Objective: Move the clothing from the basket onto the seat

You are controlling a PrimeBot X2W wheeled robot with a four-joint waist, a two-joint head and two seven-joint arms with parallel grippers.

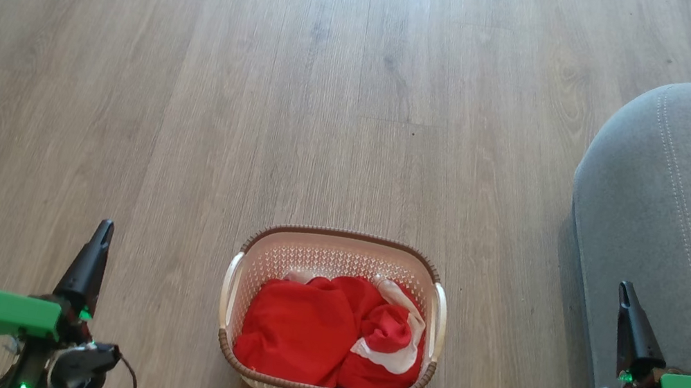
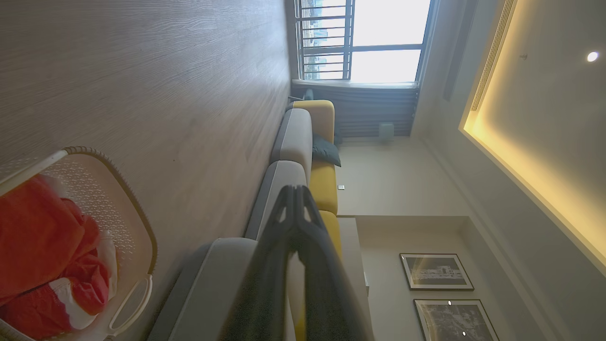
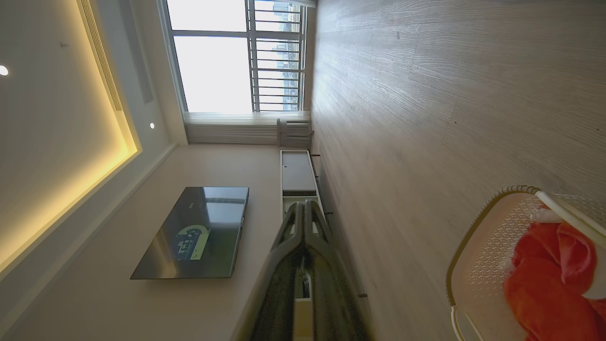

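The cream basket [image 1: 344, 243] with a brown rim stands on the wood floor at the bottom middle of the head view. Inside lies the clothing: a plain red garment [image 1: 294, 333] on the left and a red one with white panels [image 1: 394, 343] on the right. The grey seat [image 1: 687, 209] rises to the basket's right. My left gripper [image 1: 103, 231] is shut and empty, left of the basket. My right gripper [image 1: 625, 291] is shut and empty, in front of the seat's edge. The basket [image 2: 137, 227] and clothing [image 2: 38, 237] also show in the left wrist view, the basket [image 3: 478, 246] again in the right wrist view.
Bare wood floor [image 1: 302, 74] stretches ahead of the basket. The grey and yellow sofa [image 2: 303, 142] runs toward a window. A television [image 3: 194, 232] hangs on the wall above a low cabinet [image 3: 297, 175].
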